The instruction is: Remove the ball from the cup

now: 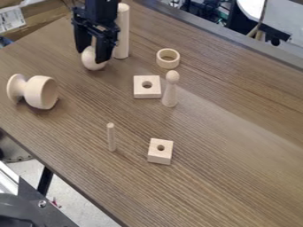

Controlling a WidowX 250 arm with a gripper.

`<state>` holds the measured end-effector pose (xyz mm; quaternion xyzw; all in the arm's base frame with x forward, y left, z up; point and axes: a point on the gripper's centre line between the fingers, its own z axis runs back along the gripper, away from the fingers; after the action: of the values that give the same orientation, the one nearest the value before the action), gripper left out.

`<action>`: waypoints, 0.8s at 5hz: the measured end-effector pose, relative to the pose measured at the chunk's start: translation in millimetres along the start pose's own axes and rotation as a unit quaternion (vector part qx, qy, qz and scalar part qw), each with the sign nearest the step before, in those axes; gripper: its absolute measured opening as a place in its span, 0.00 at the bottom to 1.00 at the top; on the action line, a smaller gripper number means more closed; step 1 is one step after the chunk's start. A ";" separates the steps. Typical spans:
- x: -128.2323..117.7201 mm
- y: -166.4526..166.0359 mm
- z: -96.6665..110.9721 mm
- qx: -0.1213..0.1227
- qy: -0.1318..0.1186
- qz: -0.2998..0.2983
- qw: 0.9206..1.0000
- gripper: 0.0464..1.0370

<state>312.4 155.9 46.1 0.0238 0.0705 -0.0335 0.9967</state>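
A robot hand [91, 55] grips a wooden ball [91, 62] at 11 o'clock. The cup [41, 91] lies sideways between 9 and 10 o'clock.

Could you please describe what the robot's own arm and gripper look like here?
The arm is black, with a chunky, blocky body. At its end is the tool, also black, with two long, straight, bar-like fingers. A thin dark cable shows beside the arm near the top edge.
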 end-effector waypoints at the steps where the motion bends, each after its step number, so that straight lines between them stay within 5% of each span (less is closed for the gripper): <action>1: -2.4 -3.7 0.7 0.011 0.001 -0.001 1.000 0.67; 2: -9.7 -10.8 8.4 0.003 0.001 0.011 1.000 0.74; 3: -19.5 -12.9 23.3 0.011 -0.009 0.024 1.000 0.96; 4: -35.0 -14.2 47.2 0.027 -0.020 0.036 0.999 0.96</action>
<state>283.3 141.5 97.1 0.0527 0.0484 0.0001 0.9974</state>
